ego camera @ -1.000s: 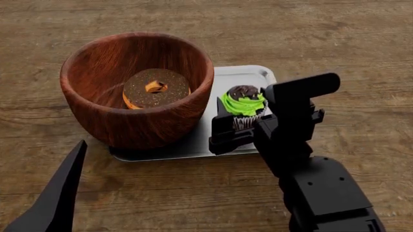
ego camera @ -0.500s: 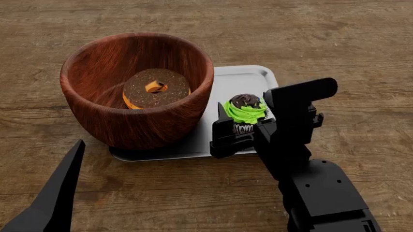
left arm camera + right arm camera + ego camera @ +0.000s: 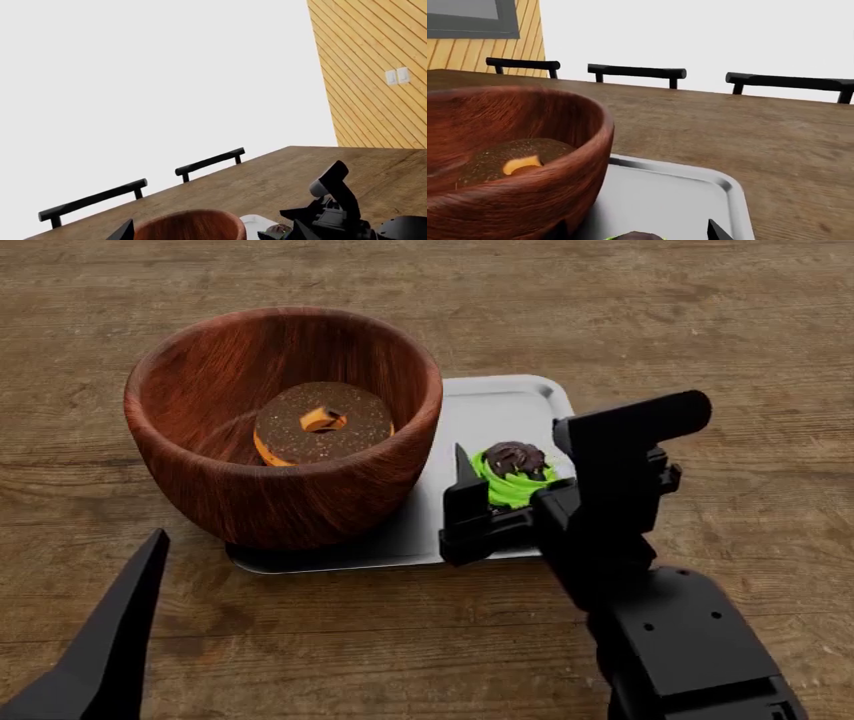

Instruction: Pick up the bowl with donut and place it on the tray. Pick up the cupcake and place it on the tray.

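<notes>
Left gripper [image 3: 100, 640]: it is at the near left of the head view, low over the table [image 3: 694, 330], well apart from the bowl. Only one dark finger shows, so I cannot tell if it is open or closed. It holds nothing that I can see.
Bowl [image 3: 284, 420]: it stands upright on the left part of the tray and covers most of that side.
Donut [image 3: 323, 422]: it lies inside the bowl, icing side up, a little tilted.
Tray [image 3: 514, 400]: it lies flat on the table, with its right part bare near the far corner.
Cupcake [image 3: 513, 472]: it is over the right part of the tray, just beside the bowl, upright. I cannot tell if its base touches the tray.
Right gripper [image 3: 514, 502]: my fingers are open around the cupcake, one on each side.
Chairs [image 3: 637, 71]: their black backs stand at the far edge of the table, seen in the right wrist view.
</notes>
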`<state>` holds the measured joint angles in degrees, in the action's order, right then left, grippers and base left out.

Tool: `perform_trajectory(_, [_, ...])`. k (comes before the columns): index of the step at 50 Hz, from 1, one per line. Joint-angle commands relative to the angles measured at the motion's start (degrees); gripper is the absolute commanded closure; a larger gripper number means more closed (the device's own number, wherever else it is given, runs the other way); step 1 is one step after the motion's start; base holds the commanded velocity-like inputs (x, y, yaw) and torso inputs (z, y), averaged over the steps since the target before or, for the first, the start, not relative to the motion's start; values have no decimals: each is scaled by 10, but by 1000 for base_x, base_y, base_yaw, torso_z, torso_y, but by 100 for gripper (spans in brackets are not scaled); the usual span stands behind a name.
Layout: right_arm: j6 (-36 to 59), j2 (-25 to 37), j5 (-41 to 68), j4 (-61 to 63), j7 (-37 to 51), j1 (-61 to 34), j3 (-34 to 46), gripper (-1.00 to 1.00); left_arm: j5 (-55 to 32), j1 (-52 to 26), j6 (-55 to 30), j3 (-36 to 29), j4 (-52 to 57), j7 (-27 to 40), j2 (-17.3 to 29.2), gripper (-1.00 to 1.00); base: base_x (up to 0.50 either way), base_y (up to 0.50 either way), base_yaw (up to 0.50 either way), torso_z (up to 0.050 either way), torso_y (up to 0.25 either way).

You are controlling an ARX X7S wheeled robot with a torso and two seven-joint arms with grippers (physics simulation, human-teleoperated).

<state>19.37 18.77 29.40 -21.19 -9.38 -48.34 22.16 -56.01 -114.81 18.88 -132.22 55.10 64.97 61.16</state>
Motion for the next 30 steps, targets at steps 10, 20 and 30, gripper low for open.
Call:
perform_trajectory(10, [37,84,81,230,31,102,-63,-100,4,15,-3,9,-4,10,-16,-100,0,0,0,0,0])
perform_trajectory(20, [40,160,154,406,68,205,-142,-100,-2,9,-9,12,3,11,-13,-100,0,0,0,0,0])
perform_trajectory(30, [30,227,236,566,112,320,-247,-100,-2,8,-14,15,11,16,-13,-100,0,0,0,0,0])
